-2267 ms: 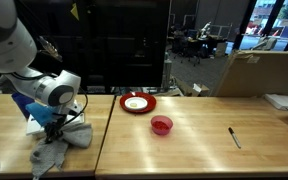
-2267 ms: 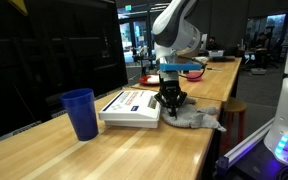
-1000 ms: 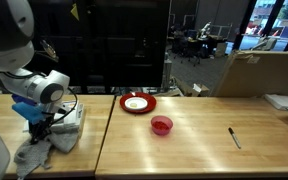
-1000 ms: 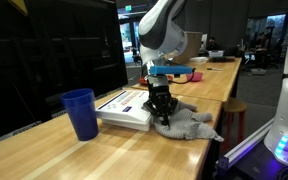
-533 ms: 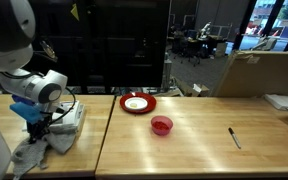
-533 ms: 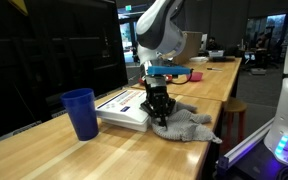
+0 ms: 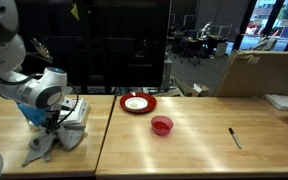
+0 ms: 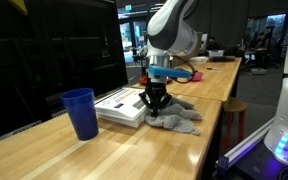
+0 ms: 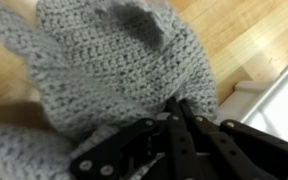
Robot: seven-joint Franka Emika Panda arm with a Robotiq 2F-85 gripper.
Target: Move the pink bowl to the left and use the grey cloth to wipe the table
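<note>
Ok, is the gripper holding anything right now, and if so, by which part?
Yes. The gripper is shut on the grey cloth, pinching a bunched fold of the knit; the rest lies on the table.

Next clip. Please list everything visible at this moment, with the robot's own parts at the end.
grey cloth: one, light grey knit, on the table beside the white box, pinched by the gripper
pink bowl: one, red-pink, on the table in front of the red plate, apart from it
red plate: one, red with white centre, near the table's back edge
white box: one, white with print, flat between the blue cup and the cloth
blue cup: one, blue, upright by the box
black pen: one, lying on the table far from the cloth
cardboard box: one, brown, behind the table
tables: two, light wood
arm: one, white and grey, over the cloth
gripper: one, black, shut on the grey cloth
</note>
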